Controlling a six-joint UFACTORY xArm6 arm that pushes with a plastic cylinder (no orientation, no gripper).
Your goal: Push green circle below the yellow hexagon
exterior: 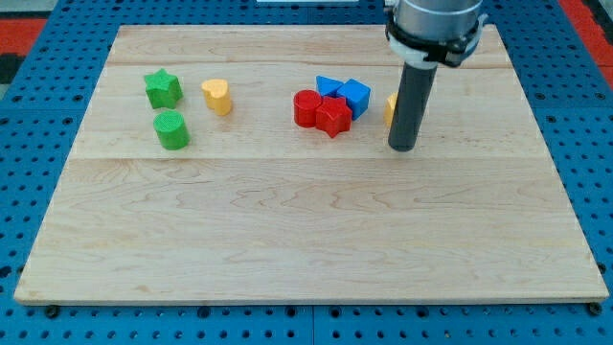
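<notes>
The green circle sits at the view's left, just below the green star. The yellow hexagon is at the right of the centre, mostly hidden behind my rod; only its left edge shows. My tip rests on the board just below and right of that hexagon, far to the right of the green circle.
A yellow heart lies right of the green star. A cluster of a red circle, a red star and two blue blocks sits left of my rod. The wooden board ends on a blue pegboard.
</notes>
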